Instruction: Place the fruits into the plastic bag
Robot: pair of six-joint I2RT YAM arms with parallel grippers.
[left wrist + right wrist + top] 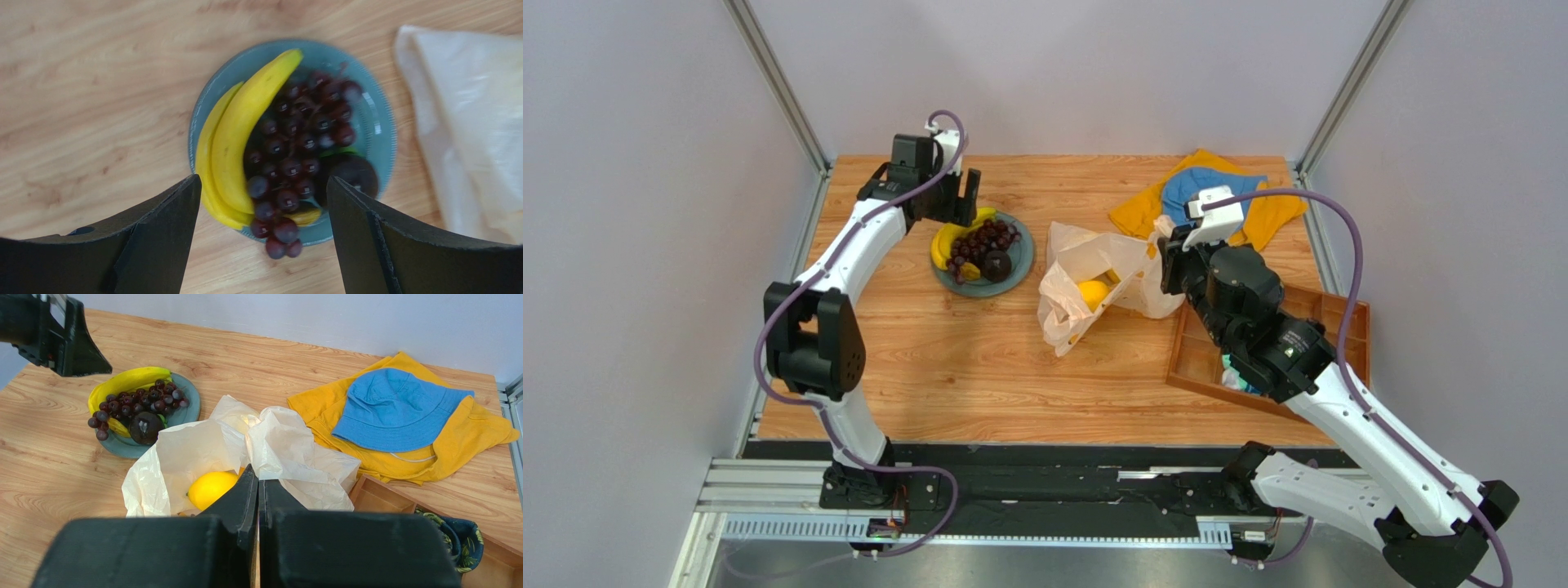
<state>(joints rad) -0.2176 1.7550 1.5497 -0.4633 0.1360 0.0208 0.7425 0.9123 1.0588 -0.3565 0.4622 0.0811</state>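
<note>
A grey-blue plate (1020, 275) holds yellow bananas (946, 244), dark purple grapes (979, 240) and a dark round fruit (997, 265). My left gripper (955, 203) is open and empty, hovering over the plate's far left side. In the left wrist view the bananas (242, 131), grapes (294, 153) and dark fruit (347, 174) lie between the spread jaws. My right gripper (258, 476) is shut on a fold of the plastic bag (184, 453), holding its mouth up. A roundish yellow fruit (212, 487) lies inside the bag (1109, 279).
A mustard yellow cloth (1271, 216) with a blue hat (1192, 186) on it lies at the back right. A wooden tray (1210, 355) sits under my right arm, with a dark patterned item (457, 536) in it. The bag's edge shows at the right of the left wrist view (466, 110).
</note>
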